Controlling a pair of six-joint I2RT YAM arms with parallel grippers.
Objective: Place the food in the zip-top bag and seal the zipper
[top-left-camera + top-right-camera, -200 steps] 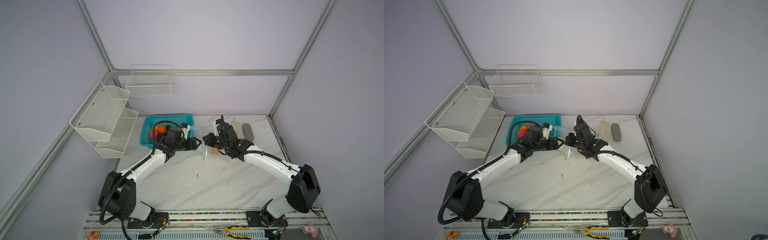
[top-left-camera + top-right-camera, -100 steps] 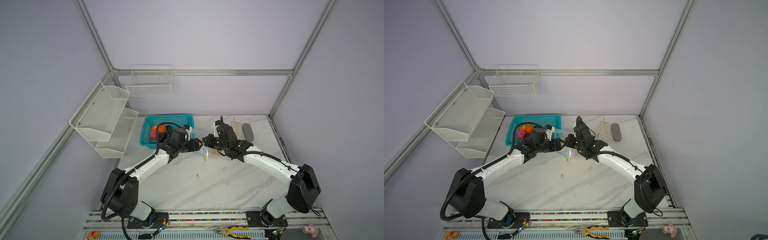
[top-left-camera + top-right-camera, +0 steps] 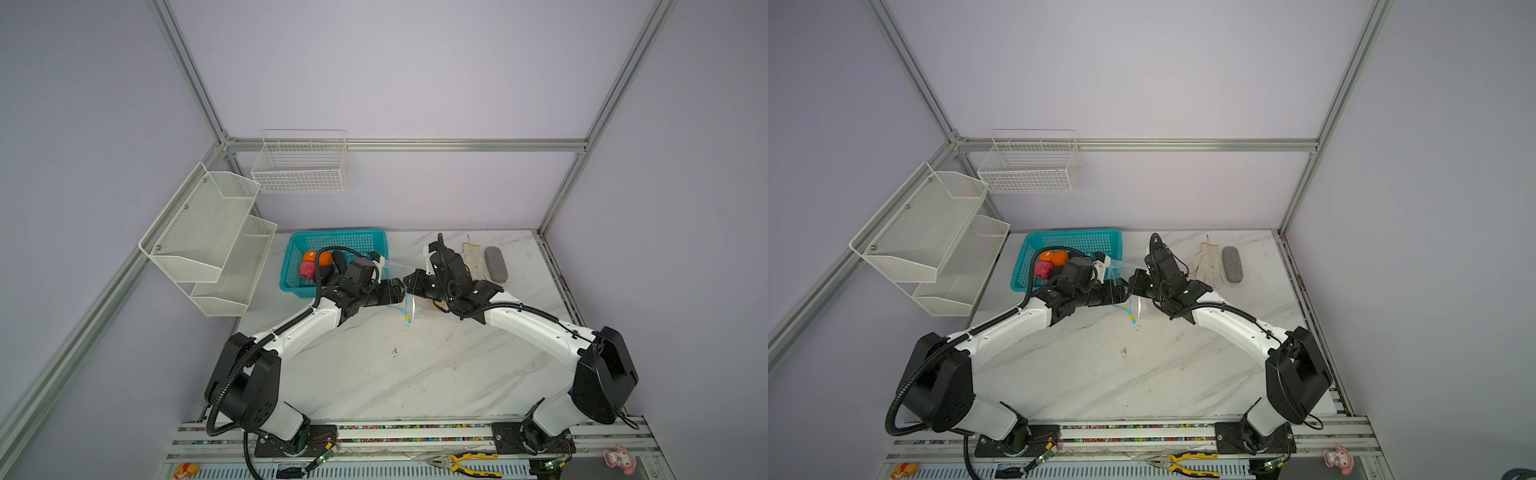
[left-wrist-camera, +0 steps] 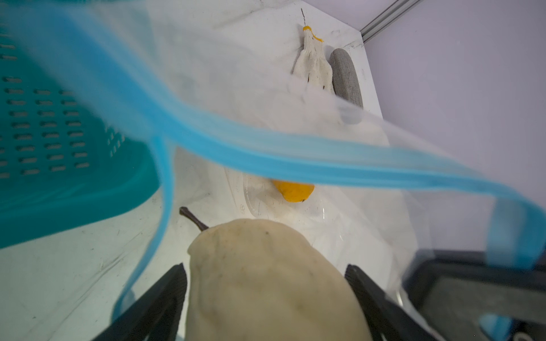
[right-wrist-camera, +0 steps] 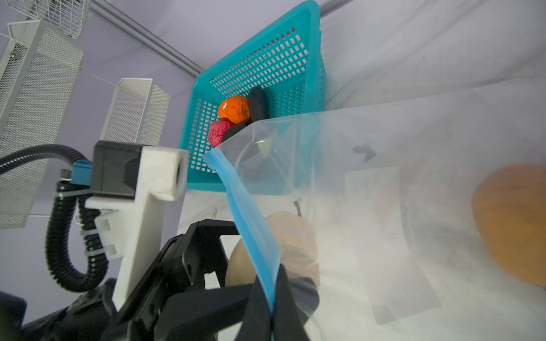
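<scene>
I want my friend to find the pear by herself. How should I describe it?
Find the teal basket at the back of the marble table; right beside it is the open mouth of the clear zip-top bag. Just inside its blue zipper, between the jaws of the left gripper, is the pear. It is cream with a thin dark stem, unlike the orange fruit deeper in.
</scene>
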